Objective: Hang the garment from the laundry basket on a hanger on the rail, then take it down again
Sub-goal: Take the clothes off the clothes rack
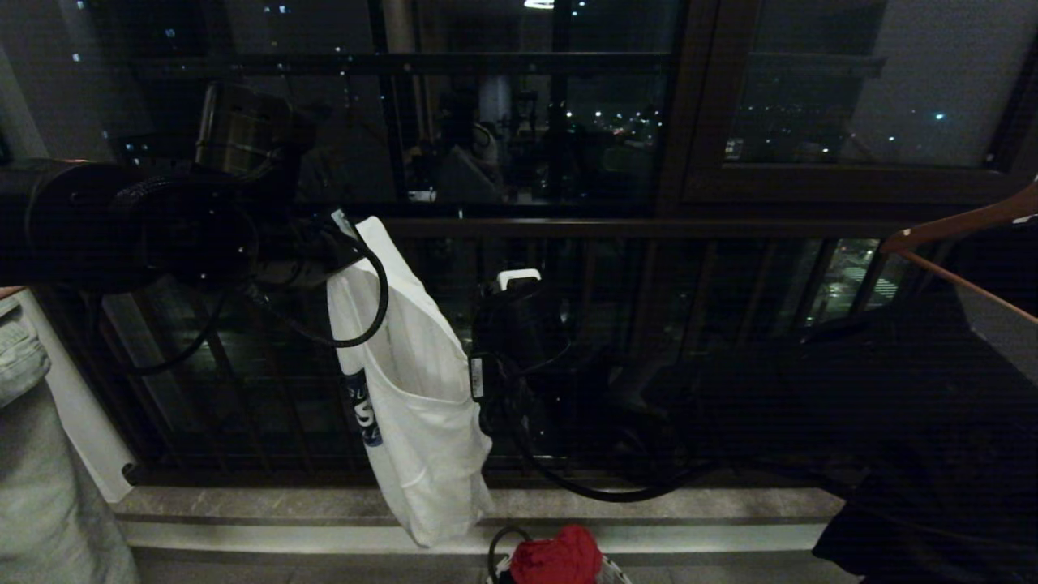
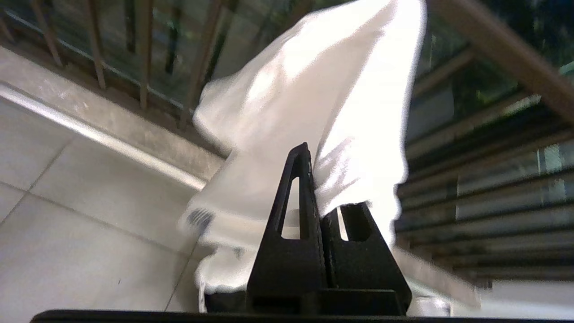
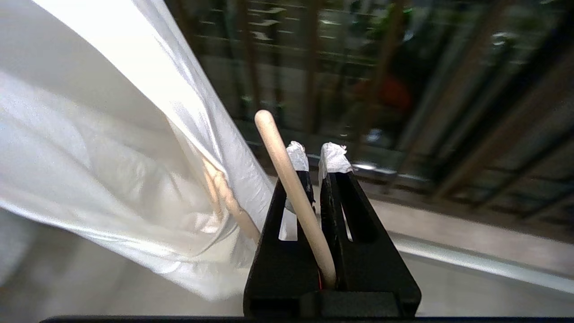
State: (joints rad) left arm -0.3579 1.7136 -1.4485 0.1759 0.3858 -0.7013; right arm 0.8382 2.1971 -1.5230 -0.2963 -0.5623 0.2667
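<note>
Dark balcony railing [image 1: 616, 324] fills the background. White garment [image 1: 413, 389] hangs in mid-air in front of it, blue print along its left edge, bottom hem just above the laundry basket [image 1: 616, 574] on the floor with red cloth [image 1: 559, 556] in it. Left tool [image 2: 316, 179] pressed together, pinching the garment's top. Right tool [image 3: 314, 154] pressed together at the garment's right edge, a pale rod [image 3: 291, 193] wedged between its fingers; what the rod belongs to, can't tell.
</note>
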